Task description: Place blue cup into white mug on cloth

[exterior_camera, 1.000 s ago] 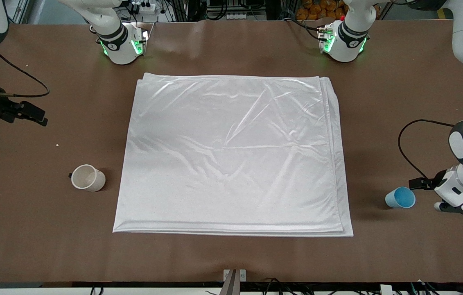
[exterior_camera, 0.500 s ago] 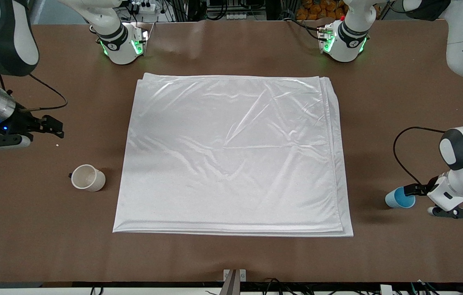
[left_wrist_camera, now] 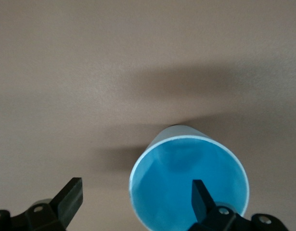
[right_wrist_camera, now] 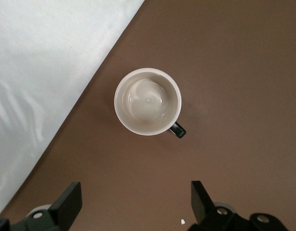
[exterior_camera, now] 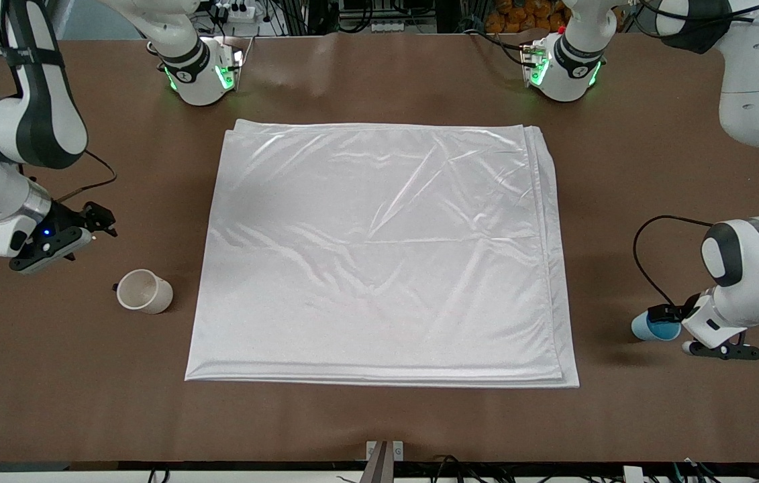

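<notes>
Blue cup (exterior_camera: 654, 327) sits lower right of front view, off cloth (exterior_camera: 379, 255). L gripper (left_wrist_camera: 133, 199) wide open, one finger (left_wrist_camera: 201, 198) inside rim, other outside. White mug (exterior_camera: 144, 291) lower left, also off cloth. R gripper (right_wrist_camera: 133, 199) open, hovering near mug. Risk: one-wall pinch could tip cup.

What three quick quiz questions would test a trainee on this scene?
1. True or false: the mug stands on the cloth.
2. Which gripper has a finger inside the blue cup? A) left B) right
3. Fill in: the right gripper hangs open above the bare ____ near the mug.

Key:
1. False; it stands on the table beside the cloth.
2. A; the left gripper is open, one finger in the cup, the other outside.
3. table
</notes>
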### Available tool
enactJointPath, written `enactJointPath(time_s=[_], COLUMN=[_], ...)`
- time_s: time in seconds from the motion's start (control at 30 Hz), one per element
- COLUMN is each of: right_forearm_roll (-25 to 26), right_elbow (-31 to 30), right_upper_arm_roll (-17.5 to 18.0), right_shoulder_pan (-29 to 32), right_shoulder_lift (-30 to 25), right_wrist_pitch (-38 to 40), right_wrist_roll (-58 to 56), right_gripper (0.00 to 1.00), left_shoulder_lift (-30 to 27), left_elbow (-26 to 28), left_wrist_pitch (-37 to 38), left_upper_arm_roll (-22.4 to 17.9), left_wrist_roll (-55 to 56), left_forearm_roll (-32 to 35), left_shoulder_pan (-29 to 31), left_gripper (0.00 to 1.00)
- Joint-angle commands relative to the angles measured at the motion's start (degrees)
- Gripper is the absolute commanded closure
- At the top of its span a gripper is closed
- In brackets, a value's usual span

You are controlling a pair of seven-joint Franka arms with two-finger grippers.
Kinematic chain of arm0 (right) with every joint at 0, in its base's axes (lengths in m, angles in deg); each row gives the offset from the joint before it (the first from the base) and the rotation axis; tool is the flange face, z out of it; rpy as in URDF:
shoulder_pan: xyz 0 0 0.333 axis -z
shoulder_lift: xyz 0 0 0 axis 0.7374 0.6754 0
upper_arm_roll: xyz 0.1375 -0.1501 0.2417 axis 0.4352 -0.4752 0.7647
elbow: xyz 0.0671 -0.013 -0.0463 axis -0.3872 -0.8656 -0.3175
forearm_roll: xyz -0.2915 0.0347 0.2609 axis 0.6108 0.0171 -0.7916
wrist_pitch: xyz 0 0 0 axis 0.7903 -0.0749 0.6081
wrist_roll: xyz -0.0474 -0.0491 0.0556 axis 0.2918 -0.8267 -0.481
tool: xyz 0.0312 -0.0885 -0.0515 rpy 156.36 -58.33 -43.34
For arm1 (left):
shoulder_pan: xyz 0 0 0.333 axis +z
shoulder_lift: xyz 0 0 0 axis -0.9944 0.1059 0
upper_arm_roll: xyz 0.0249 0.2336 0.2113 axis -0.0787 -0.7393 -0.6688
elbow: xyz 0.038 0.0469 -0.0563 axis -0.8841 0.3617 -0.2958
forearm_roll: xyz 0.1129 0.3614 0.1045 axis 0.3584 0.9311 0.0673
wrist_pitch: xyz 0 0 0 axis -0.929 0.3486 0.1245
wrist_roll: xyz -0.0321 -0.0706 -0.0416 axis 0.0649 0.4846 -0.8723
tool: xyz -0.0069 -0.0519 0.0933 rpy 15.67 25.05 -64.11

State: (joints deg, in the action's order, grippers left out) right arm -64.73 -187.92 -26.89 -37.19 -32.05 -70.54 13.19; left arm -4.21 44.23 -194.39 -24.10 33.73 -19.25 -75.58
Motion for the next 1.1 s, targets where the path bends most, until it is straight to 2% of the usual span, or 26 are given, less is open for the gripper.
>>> enactJointPath(time_s=[0.0,0.17,0.7,0.9,1.03,1.07], right_forearm_roll=[-1.6,-1.6,-0.6,-0.4,-0.3,-0.3], right_elbow=[1.0,1.4,10.6,15.9,18.5,18.7], right_upper_arm_roll=[0.5,0.5,0.5,0.5,0.5,0.5], right_shoulder_pan=[0.8,0.8,0.4,0.7,0.9,0.8], right_shoulder_lift=[3.1,5.3,14.5,19.8,21.9,22.2], right_wrist_pitch=[-2.3,-5.0,-4.8,-4.7,-4.6,-4.6], right_wrist_roll=[-9.6,-15.6,-35.9,-46.3,-51.5,-52.5], right_gripper=[0.0,0.0,0.0,0.0,0.0,0.0], left_shoulder_lift=[1.7,2.8,4.5,4.7,4.6,4.5], left_elbow=[-1.4,-1.4,-1.6,-1.7,-1.7,-1.7], left_wrist_pitch=[-0.6,-0.9,-3.7,-5.2,-5.2,-5.2], left_upper_arm_roll=[0.2,0.2,0.0,0.0,0.0,0.0], left_wrist_roll=[-0.4,-0.4,0.0,0.1,0.4,0.7], left_forearm_roll=[1.3,1.3,1.4,1.4,1.3,1.3], left_shoulder_pan=[0.3,0.3,0.3,0.3,0.3,0.3], left_gripper=[0.0,0.0,0.01,0.15,0.37,0.47])
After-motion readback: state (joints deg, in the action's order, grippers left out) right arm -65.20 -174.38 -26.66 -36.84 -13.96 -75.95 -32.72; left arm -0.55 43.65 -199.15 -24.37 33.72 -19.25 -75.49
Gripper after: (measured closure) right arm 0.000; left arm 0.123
